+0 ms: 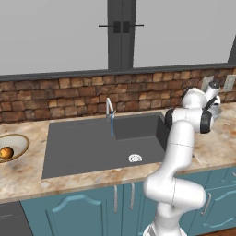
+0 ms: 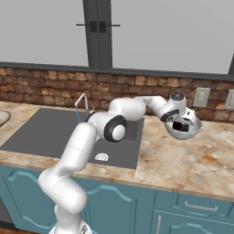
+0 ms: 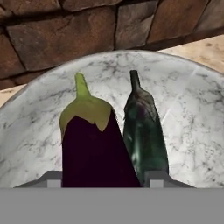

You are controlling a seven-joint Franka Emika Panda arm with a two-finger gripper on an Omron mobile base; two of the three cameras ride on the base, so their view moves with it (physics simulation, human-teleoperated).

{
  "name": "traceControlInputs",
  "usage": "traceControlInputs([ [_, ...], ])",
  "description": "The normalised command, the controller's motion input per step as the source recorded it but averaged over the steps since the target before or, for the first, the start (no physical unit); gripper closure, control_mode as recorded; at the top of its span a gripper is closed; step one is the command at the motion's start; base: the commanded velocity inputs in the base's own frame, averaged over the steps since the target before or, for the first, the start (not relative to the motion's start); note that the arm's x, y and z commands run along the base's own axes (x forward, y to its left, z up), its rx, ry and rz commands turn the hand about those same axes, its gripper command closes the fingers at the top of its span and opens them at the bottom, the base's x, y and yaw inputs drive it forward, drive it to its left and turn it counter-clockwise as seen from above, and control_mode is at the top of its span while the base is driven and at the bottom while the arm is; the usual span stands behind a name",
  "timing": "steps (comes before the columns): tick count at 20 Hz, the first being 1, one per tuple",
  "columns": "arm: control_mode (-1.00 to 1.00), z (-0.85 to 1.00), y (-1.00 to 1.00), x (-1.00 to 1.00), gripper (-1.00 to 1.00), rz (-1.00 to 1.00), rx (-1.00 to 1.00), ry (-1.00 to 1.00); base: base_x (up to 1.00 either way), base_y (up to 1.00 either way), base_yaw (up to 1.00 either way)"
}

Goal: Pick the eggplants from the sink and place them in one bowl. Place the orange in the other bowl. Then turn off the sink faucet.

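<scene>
Speckled stone bowl (image 3: 188, 113) holds two eggplants (image 3: 94, 144), touching; the gripper (image 3: 99, 183) clasps the purple one, the darker eggplant (image 3: 143, 131) at its 3 o'clock. The orange (image 1: 6, 152) sits in the tan-rimmed bowl (image 1: 22, 140), at 9 o'clock from the sink (image 1: 78, 147), whose faucet (image 1: 109, 108) runs.

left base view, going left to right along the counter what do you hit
tan-rimmed bowl with the orange in it → sink → faucet with its running stream → drain → robot arm → speckled bowl, mostly hidden behind the arm

Kitchen: sink (image 1: 87, 152), brick backsplash (image 1: 69, 99), teal cabinets (image 1: 83, 209).
</scene>
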Motion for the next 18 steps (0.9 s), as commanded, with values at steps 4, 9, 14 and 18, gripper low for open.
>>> traceControlInputs([
  [4,-1.00,-0.03,-0.03,0.09,-1.00,0.00,0.01,0.00,0.00,0.00,0.00],
  [9,-1.00,0.03,0.00,-0.02,-1.00,0.00,0.00,0.00,0.00,0.00,0.00],
  [14,-1.00,0.33,0.17,-0.34,-1.00,-0.02,-0.01,-0.11,0.00,0.00,0.00],
  [18,-1.00,0.34,0.60,-0.56,-1.00,0.00,-0.07,-0.17,0.00,0.00,0.00],
])
